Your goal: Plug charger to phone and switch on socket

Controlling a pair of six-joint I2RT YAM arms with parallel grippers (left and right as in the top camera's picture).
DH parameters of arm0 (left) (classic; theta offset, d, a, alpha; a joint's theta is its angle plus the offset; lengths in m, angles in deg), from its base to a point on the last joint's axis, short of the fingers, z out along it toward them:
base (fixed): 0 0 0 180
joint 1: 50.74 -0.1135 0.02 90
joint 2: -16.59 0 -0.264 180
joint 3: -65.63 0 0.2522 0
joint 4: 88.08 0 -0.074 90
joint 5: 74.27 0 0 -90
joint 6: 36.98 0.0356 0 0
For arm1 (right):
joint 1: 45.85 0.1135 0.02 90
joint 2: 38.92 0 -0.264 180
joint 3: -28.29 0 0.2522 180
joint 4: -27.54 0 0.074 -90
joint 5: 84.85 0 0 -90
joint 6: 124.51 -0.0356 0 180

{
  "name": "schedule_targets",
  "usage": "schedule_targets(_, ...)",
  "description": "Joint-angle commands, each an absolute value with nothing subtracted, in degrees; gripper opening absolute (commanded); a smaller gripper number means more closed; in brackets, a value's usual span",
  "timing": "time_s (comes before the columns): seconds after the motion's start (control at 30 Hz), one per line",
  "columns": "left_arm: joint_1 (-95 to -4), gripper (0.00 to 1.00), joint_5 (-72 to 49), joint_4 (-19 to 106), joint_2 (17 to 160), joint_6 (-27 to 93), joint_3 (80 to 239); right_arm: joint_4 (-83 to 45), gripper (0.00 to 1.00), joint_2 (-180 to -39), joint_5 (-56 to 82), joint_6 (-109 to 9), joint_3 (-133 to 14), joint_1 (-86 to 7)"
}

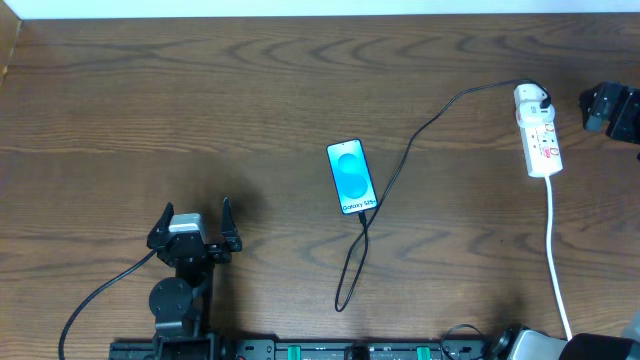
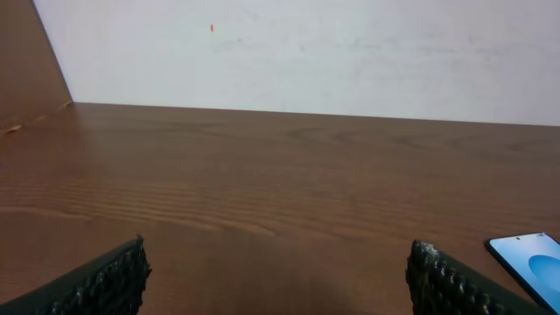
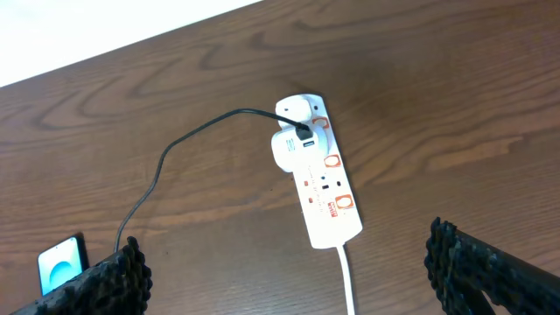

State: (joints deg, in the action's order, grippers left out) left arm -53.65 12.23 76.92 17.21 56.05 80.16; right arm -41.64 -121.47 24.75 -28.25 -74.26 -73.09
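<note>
The phone (image 1: pixel 351 176) lies flat mid-table with its blue screen up; a corner of the phone (image 2: pixel 534 258) shows in the left wrist view and the phone (image 3: pixel 61 267) again in the right wrist view. The charger (image 1: pixel 405 155), a thin black cable, runs from a white plug (image 3: pixel 289 144) in the socket (image 1: pixel 538 132), loops near the front edge and ends at the phone's near end; whether its tip is in the phone I cannot tell. My left gripper (image 1: pixel 195 222) stands open, well left of the phone. My right gripper (image 3: pixel 287 241) is open above the table, short of the socket (image 3: pixel 319 179).
The socket's white cord (image 1: pixel 555 250) runs toward the front right edge. My right gripper shows at the right edge beside the socket. A white wall (image 2: pixel 306 44) bounds the table's far side.
</note>
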Motion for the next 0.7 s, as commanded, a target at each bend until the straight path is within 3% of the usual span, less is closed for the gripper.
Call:
schedule_targets(0.0,-53.9,0.94,11.2,74.4,16.8,56.6,79.6,-40.6,0.99,-120.9,23.8,-28.7,-74.5,-72.7)
schedule_targets(0.27,-53.9,0.94,11.2,74.3,16.8,56.6,79.6,-27.7,0.99,-116.4,28.8,-29.0,-66.4,-66.3)
schedule_targets(0.67,-53.9,0.94,11.2,74.3,16.8,56.6,79.6,14.6,0.99,-98.7,26.5,-28.9,-27.3,-50.4)
